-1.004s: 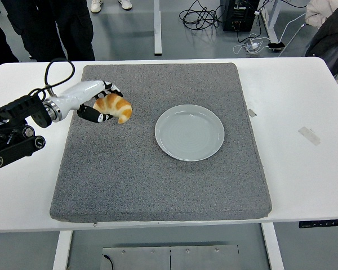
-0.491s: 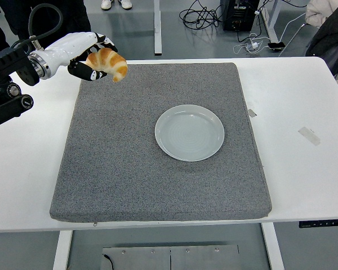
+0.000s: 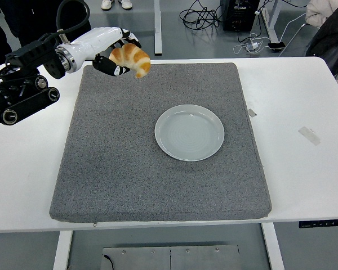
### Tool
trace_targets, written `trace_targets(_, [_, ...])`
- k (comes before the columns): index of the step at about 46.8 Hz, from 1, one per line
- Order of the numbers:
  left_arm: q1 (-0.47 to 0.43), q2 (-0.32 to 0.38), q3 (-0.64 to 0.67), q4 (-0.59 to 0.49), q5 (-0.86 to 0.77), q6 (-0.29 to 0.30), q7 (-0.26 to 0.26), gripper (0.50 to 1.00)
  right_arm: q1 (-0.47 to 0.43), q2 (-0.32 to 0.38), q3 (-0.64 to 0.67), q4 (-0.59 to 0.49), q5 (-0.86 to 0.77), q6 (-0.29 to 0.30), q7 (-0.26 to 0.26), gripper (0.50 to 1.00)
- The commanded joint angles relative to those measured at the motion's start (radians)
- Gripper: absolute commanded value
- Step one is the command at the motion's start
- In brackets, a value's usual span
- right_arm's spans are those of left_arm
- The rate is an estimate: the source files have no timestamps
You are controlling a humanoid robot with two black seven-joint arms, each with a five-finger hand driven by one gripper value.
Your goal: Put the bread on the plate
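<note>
Above the grey mat's far-left corner, the left hand grips the bread with curled fingers, held high to clear the mat, well apart from the empty plate.

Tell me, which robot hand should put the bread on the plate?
The left hand. It already holds the bread in the air over the far left part of the mat, and the empty plate sits to its right. The right arm is not in view.
</note>
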Motion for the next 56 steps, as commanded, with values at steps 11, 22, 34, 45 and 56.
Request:
trace_targets(11, [-0.022,-0.156,0.0,0.066,0.001,-0.01,-0.015,0.5,0.0,0.0,0.0,0.0,0.0,0.0,0.0,1.0])
trace_targets(22, [-0.038,-0.297,0.003,0.123,0.004,-0.037,-0.017,0.5,0.0,0.0,0.0,0.001,0.0,0.0,0.0,1.0])
trace_targets(34, [-0.058,-0.381,0.097,0.146,-0.001,-0.04,-0.017,0.5,0.0,0.0,0.0,0.0,0.0,0.0,0.0,1.0])
trace_targets(45, [-0.049,-0.381,0.172,0.165,0.001,-0.04,-0.018,0.5,0.0,0.0,0.0,0.0,0.0,0.0,0.0,1.0])
trace_targets(56, [-0.031,-0.381,0.19,0.181,0.005,-0.037,-0.034,0.5,0.0,0.0,0.0,0.001,0.0,0.0,0.0,1.0])
